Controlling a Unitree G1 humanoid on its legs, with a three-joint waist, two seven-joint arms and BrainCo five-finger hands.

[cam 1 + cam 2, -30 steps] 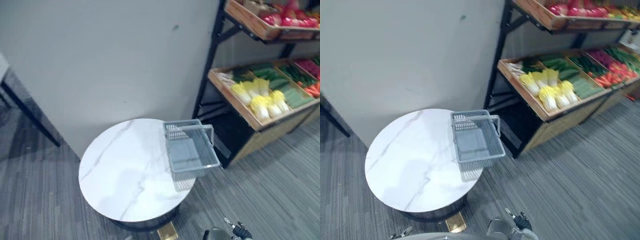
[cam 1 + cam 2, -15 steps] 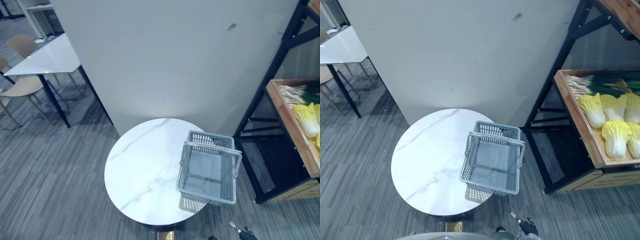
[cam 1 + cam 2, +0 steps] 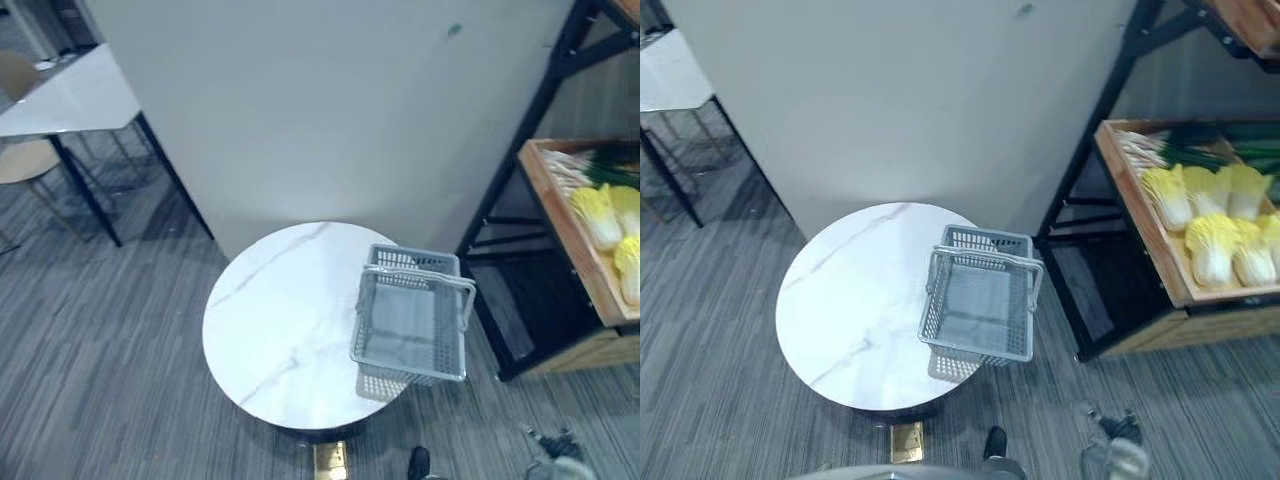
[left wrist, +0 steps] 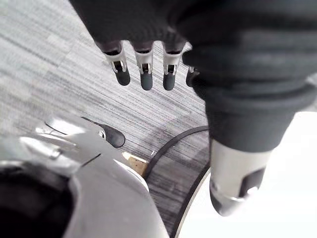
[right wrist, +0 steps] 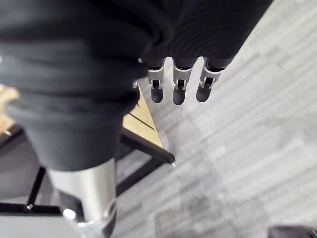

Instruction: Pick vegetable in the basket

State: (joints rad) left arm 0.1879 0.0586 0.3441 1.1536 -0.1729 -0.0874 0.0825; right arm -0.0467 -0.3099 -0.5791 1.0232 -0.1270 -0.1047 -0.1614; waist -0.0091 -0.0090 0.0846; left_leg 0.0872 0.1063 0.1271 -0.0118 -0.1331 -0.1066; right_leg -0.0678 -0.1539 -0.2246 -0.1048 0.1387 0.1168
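Observation:
An empty grey wire basket (image 3: 410, 325) with its handle up stands at the right edge of a round white marble table (image 3: 270, 330). To the right, a wooden shelf tray (image 3: 1140, 225) holds yellow-green napa cabbages (image 3: 1205, 240) and green onions (image 3: 1200, 150). My right hand (image 5: 178, 89) hangs low over the carpet, fingers straight and empty; it appears at the bottom right in the right eye view (image 3: 1115, 450). My left hand (image 4: 143, 74) also hangs over the carpet, with relaxed fingers that hold nothing.
A black metal shelf frame (image 3: 520, 150) stands right of the table, and a grey partition wall (image 3: 320, 110) rises behind it. A second table (image 3: 70, 95) with a chair (image 3: 25, 160) is at the far left. Grey carpet surrounds the round table.
The camera has swung, so the whole picture shifted from the shelf toward the table. The basket and table have stayed in place. Both hands still hang empty.

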